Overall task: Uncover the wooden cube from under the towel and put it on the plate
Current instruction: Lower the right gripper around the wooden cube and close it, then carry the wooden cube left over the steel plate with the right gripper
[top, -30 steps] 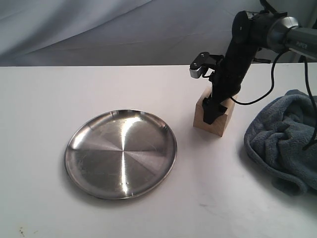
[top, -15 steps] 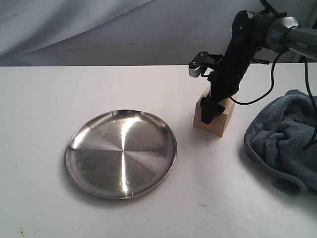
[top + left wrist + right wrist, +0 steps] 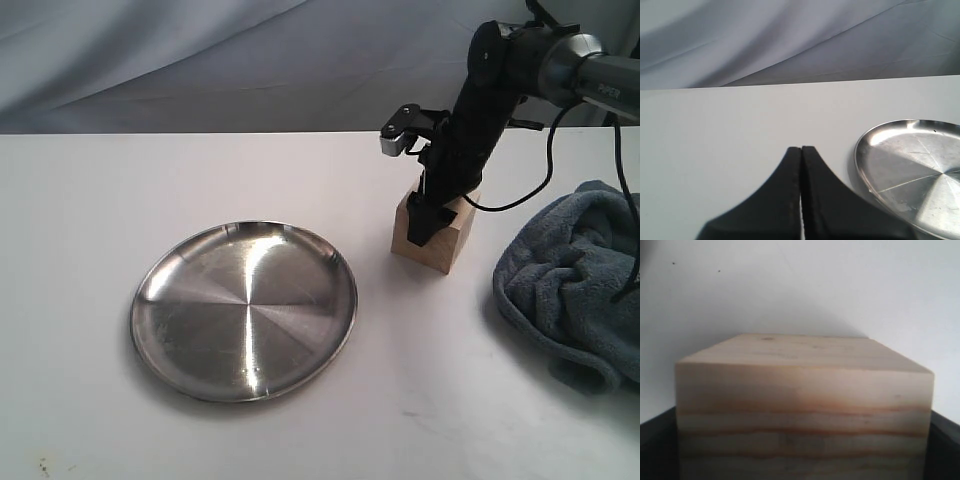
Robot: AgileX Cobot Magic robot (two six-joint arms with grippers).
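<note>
**Wooden cube** (image 3: 433, 240): uncovered. It stands flat on the bench (image 3: 100, 200) between the plate (image 3: 245, 310) and the towel (image 3: 570, 290), near the plate's rim but apart from it, and clear of the towel.

**Right pincer** (image 3: 432, 212): mine, set down over the cube from above. The fingers (image 3: 654, 445) are apart, one at each of two opposite side faces. The wrist view shows no gap between them and the wood. I cannot tell whether they press or only flank.

**Left pincer** (image 3: 801, 200): fingers together, holding nothing, raised well clear of the plate.

**Towel**: heaped at the bench's right side.

**Step in hand** (my judgement): securing the grasp.
- Seat both fingers flat on parallel faces, not on an edge.
- Grip low enough that the block cannot pivot.
- Close evenly so that it does not skid.
- Lift straight up before carrying it left to the plate.

**Orientation**:
- The cube is upright on one face and turned a little askew to the bench's front edge.
- As a cube it has no long axis.
- The grain on the face towards my wrist camera runs level, from finger to finger.
</note>
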